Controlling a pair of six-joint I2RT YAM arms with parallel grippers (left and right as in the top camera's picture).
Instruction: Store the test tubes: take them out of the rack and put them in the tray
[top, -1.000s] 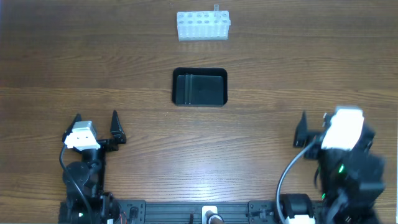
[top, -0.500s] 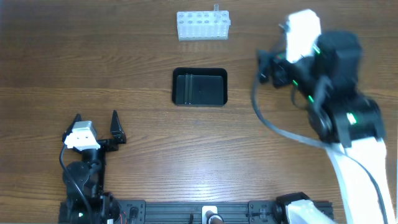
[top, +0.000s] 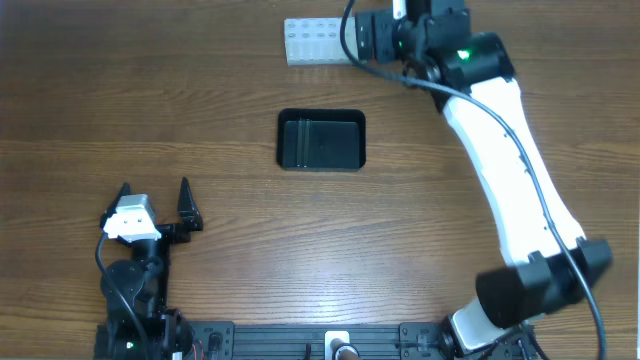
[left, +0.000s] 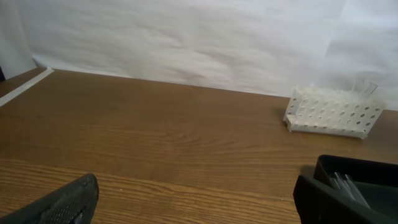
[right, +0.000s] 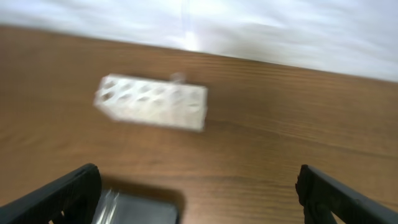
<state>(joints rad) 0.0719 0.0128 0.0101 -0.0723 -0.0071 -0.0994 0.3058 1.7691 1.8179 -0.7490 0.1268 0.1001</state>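
Now the right arm stretches over the wooden table toward the far rack.
It has swung up from near right. The black tray mid-table holds tubes, and one test tube stands at the rack's right end. The right gripper and the left gripper, unmoved near left, both gape.

The rack's right end is hidden under the right arm in the top view; in the right wrist view the rack is blurred, its tube a faint smear; the tray is cut off by the picture's edge in both wrist views; its tubes are too indistinct to count.
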